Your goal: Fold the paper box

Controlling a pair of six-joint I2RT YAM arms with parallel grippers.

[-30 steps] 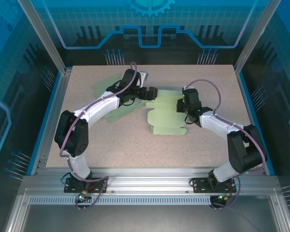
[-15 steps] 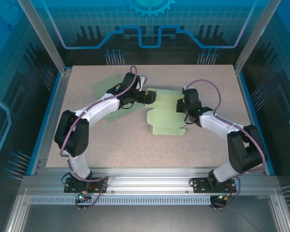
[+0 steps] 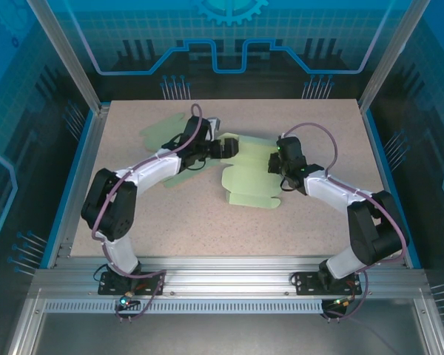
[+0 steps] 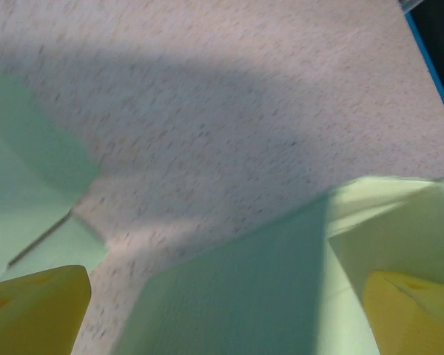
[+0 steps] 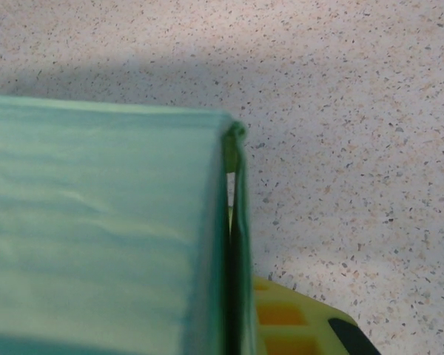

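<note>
The paper box (image 3: 248, 181) is a pale green die-cut sheet, partly folded, held up above mid-table. My right gripper (image 3: 281, 166) is at its right edge, shut on a doubled-over panel. In the right wrist view that green panel (image 5: 103, 222) runs down between the jaws, with one yellow finger (image 5: 296, 325) showing beside it. My left gripper (image 3: 226, 146) is at the sheet's far left corner and stands open. In the left wrist view its yellow fingertips (image 4: 29, 307) sit wide apart, with a raised green flap (image 4: 244, 296) between them.
A second green sheet lies flat at the back left (image 3: 161, 129), with part of it under the left forearm (image 3: 181, 177). The speckled tabletop (image 3: 207, 229) is bounded by blue rails and metal posts.
The left gripper has drawn back a little toward the near side. The paper box has slid slightly left with the right gripper still shut on it.
</note>
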